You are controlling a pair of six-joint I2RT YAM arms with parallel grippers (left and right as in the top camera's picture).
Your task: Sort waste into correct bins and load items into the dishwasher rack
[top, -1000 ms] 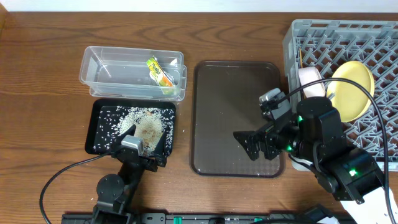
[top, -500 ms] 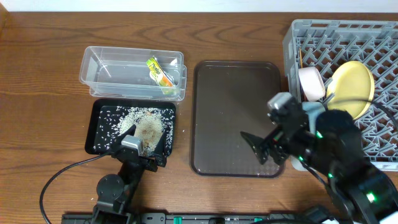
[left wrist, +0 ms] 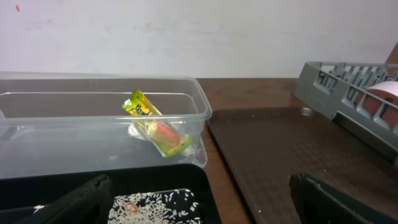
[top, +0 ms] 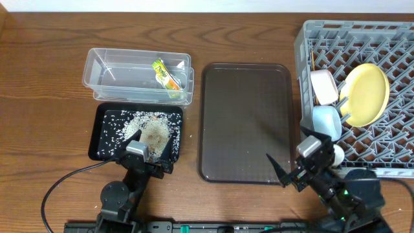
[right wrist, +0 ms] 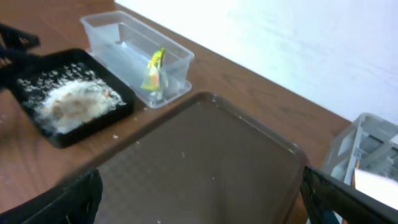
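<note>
Rack [top: 362,27] cropped rt, cup [top: 337,154] prob part-hidden

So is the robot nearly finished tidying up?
Nearly, it seems. Done: the wrapper is in the clear tub, the rice in the black tray, and the plate, white bowl, blue bowl and cup sit in the rack. In hand: nothing; the left end effector and right end effector are open. Left: maybe the chopsticks, which I can't pick out clearly.
</note>
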